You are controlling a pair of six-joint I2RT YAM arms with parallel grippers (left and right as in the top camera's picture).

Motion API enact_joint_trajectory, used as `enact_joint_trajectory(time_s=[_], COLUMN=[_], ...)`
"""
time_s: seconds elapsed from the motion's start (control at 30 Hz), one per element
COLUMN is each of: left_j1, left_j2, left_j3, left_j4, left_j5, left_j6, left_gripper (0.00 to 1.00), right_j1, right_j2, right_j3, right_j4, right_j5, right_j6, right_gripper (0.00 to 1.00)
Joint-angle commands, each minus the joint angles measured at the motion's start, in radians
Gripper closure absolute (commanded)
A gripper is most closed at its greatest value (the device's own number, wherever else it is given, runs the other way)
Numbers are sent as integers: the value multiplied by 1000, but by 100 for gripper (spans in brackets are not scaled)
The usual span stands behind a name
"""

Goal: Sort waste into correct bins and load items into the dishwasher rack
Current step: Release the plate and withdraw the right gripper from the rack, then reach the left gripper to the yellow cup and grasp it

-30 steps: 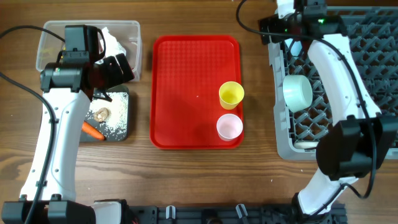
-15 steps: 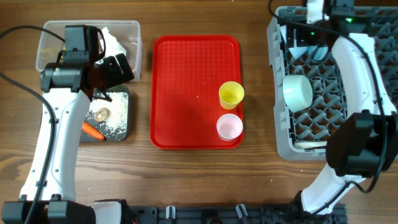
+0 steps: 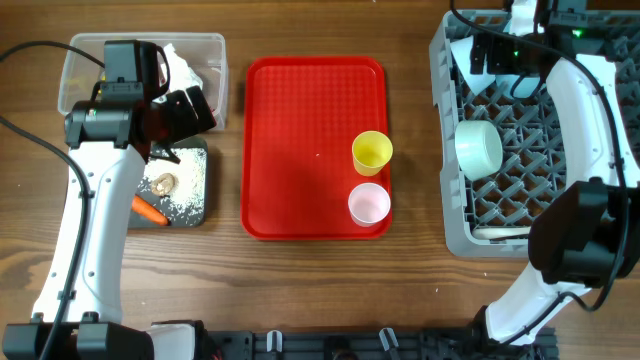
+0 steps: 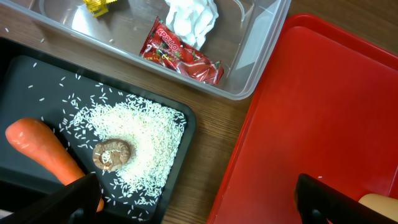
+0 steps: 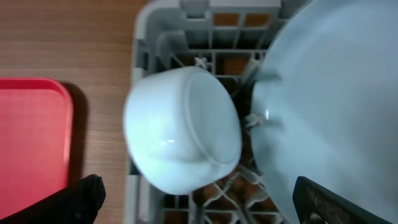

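My left gripper [image 4: 205, 208] hangs open and empty over the gap between the black tray [image 4: 25, 81] and the red tray [image 4: 323, 112]. The black tray holds an orange carrot [image 4: 40, 149], a brown lump [image 4: 113, 154] and white rice [image 4: 143, 127]. Inside the clear tub [image 4: 261, 43] lie a red wrapper [image 4: 180, 53], crumpled tissue [image 4: 193, 17] and a yellow wrapper [image 4: 102, 5]. Over the grey rack's [image 3: 455, 205] far end, my right gripper [image 5: 205, 208] is open above a pale bowl [image 5: 183, 127] and the large plate [image 5: 336, 106] standing in the rack. The yellow cup [image 3: 372, 152] and pink cup [image 3: 369, 203] stand on the red tray.
A white spoon-like piece [image 3: 493, 233] lies at the rack's near edge. The red tray [image 3: 300, 150] sits between the bins and the rack, with strips of bare wooden table [image 3: 320, 290] around it. My left arm [image 3: 95, 210] stretches along the table's left side.
My right arm has swung rightward from beside the rack's far left corner to over the rack's far end. The left arm has not moved.
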Motion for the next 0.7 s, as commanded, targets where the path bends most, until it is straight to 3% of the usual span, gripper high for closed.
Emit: enact_joint_trajectory(time_s=[0.0,0.2,0.37,0.67], left_j1=[6,6,6,6], left_j2=[2,2,2,2], left_j3=[-3,-3,-3,-3], left_j4=[0,0,0,0], left_j5=[5,5,5,5], left_j6=[-9,-9,-9,-9], left_gripper=[0,0,0,0], right_j1=[6,71,175,225], right_j2=[-147,-304,-328,-328], right_j3=[44,43,31,-81], right_j4=[-24,-199,-378,-407], right_j5=[-158,-288,-288,-273], right_j6=[32,33,77,77], right_gripper=[0,0,0,0])
